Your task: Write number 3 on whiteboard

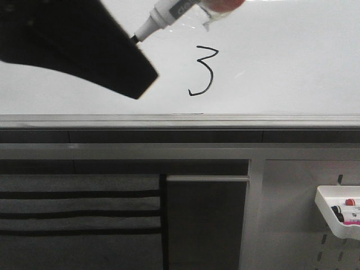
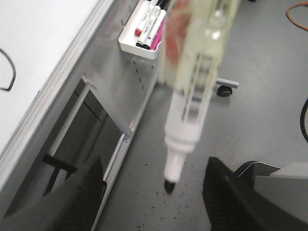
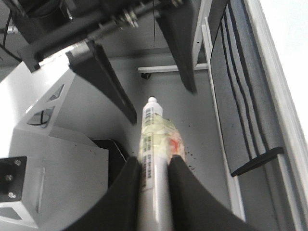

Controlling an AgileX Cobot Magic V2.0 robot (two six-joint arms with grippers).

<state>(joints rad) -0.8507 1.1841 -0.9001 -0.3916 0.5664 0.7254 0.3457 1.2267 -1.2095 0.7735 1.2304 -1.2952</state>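
Observation:
A thin black number 3 (image 1: pixel 203 71) is drawn on the glossy whiteboard (image 1: pixel 292 62), above its grey ledge (image 1: pixel 225 121). Part of the digit (image 2: pixel 8 72) shows on the board (image 2: pixel 43 43) in the left wrist view. My right gripper (image 3: pixel 154 161) is shut on a white marker (image 3: pixel 154 134) wrapped in clear tape. The uncapped marker (image 1: pixel 169 14) hangs off the board, its black tip (image 1: pixel 135 39) left of the digit. My left gripper (image 2: pixel 154 202) is open and empty, its jaws either side of the marker tip (image 2: pixel 171 185). One of its black fingers (image 1: pixel 107 62) shows in the front view.
A small white tray (image 1: pixel 336 216) with several markers hangs on the panel below the board at the right, and it also shows in the left wrist view (image 2: pixel 137 48). Grey striped cloth (image 1: pixel 79 219) and a dark panel (image 1: pixel 205 225) sit under the ledge. A grey floor lies below (image 2: pixel 260 120).

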